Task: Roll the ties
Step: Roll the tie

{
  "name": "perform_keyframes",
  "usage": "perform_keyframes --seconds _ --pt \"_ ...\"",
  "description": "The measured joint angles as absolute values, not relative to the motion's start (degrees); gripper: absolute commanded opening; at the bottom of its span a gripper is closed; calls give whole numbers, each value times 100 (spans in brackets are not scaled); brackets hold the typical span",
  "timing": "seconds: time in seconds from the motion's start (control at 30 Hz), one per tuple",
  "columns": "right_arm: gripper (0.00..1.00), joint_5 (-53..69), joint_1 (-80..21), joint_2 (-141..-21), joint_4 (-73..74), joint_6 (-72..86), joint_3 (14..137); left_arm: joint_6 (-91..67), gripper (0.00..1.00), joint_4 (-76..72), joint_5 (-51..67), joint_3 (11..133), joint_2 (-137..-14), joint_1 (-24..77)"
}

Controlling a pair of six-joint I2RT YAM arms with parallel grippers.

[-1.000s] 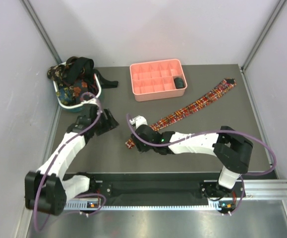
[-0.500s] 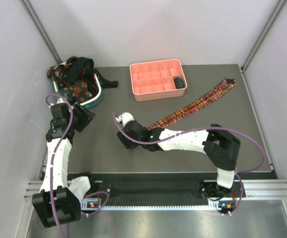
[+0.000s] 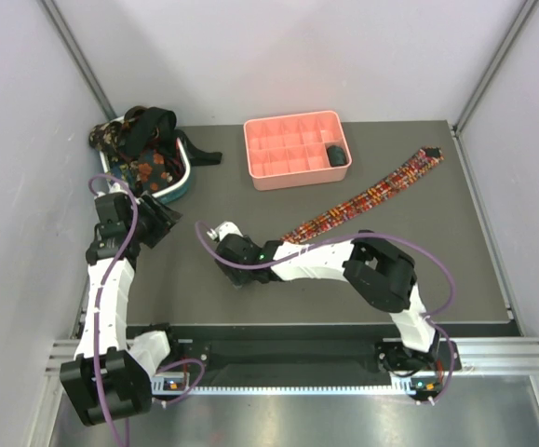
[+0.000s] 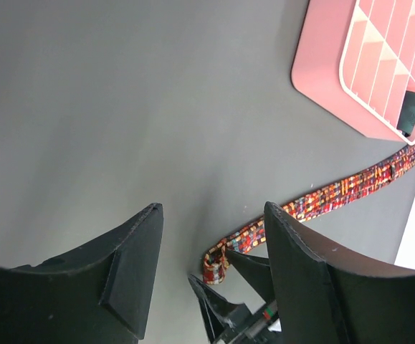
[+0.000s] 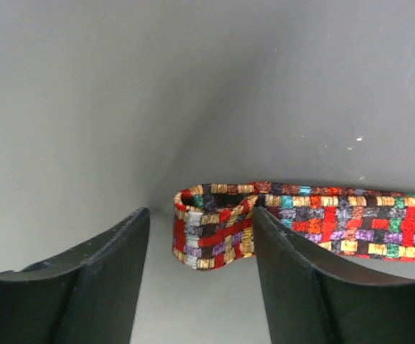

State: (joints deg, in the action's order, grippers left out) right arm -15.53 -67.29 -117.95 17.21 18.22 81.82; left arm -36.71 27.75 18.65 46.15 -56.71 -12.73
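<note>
Right wrist: plaid tie (image 5: 214,229) folded end sits inside wide-open right hand (image 5: 200,216), ungripped.

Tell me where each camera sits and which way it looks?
Top external: above and behind, looking down at the table; left arm and right arm show.
Left wrist: on the left arm, looking across at the plaid tie and pink tray past its open jaws.
Right wrist: low over the table, facing the tie's folded end between its jaws.
Shared: both wrists see that folded end.
</note>
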Motion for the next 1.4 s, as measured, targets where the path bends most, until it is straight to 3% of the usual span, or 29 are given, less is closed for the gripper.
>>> perform_keyframes --seconds 0.1,0.13,0.23,0.33,0.63,1.0,1.4 --pt "42 -1601 -6751 -11837 1758 1879 8187 -3645 63 2764 1898 4615 -5621 -1273" --pt "30 -1616 -6757 -11839 1758 1903 8187 -3632 63 2762 1916 4615 -5610 -1273" --pt "11 -1623 -6757 -11839 1743 1988 8187 -3599 63 2738 1999 4615 -5599 -1273" --pt "0 -1592 -6761 -11839 1715 2058 8187 -3540 63 2727 2121 4615 -5603 -1273" --pt "0 -502 -6486 -11273 587 2309 7081 -3395 66 2646 2377 4532 -5863 -1033" --pt "1 1448 -5741 -10908 -954 2989 5896 -3457 72 2383 1828 4112 -5848 416" --pt "5 2408 -5330 -10698 -1627 3496 5673 -3299 77 1297 1627 2635 -4619 552"
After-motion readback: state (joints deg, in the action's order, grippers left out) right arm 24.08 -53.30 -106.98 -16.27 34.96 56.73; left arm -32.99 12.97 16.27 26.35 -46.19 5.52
